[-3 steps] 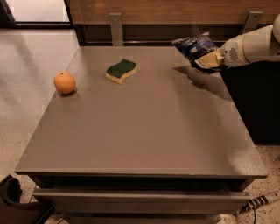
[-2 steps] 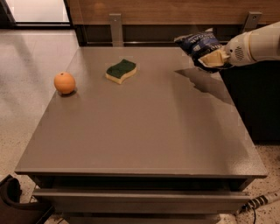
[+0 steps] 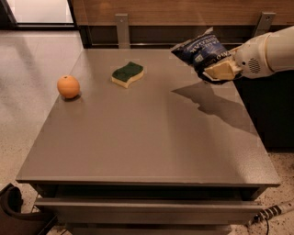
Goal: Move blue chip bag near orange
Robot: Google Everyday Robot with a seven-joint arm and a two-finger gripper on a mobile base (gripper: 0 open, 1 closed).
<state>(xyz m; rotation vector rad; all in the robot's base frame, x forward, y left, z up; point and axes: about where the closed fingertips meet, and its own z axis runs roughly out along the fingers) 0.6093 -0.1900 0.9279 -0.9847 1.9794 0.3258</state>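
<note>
I am looking across the table [image 3: 138, 147] from its near edge, where a lower tier [image 3: 147, 209] is showing under the top. A dark object [image 3: 18, 213] is sitting on the floor by the near left corner, and a striped cable [image 3: 271, 212] is trailing off by the near right corner. Farther in, I am seeing the orange [image 3: 68, 86] resting close to the left edge, in the far half of the table. Beyond it and toward the middle, a green-and-yellow sponge [image 3: 127, 74] is lying flat, green side up, closer to the far edge and apart from the orange. On the right side an angular shadow [image 3: 216, 108] is falling across the top. Above that, the white arm [image 3: 271, 53] is reaching in from past the right edge, and the pincer [image 3: 213, 72] is hanging in the air near the far right corner, clenched on the lower end of the blue chip bag [image 3: 201, 48]. The bag is being held off the table, tilted, its white lettering facing me, well apart from the orange on the opposite side. Behind the far edge a metal bracket [image 3: 122, 30] is standing against a wood panel [image 3: 165, 11].
</note>
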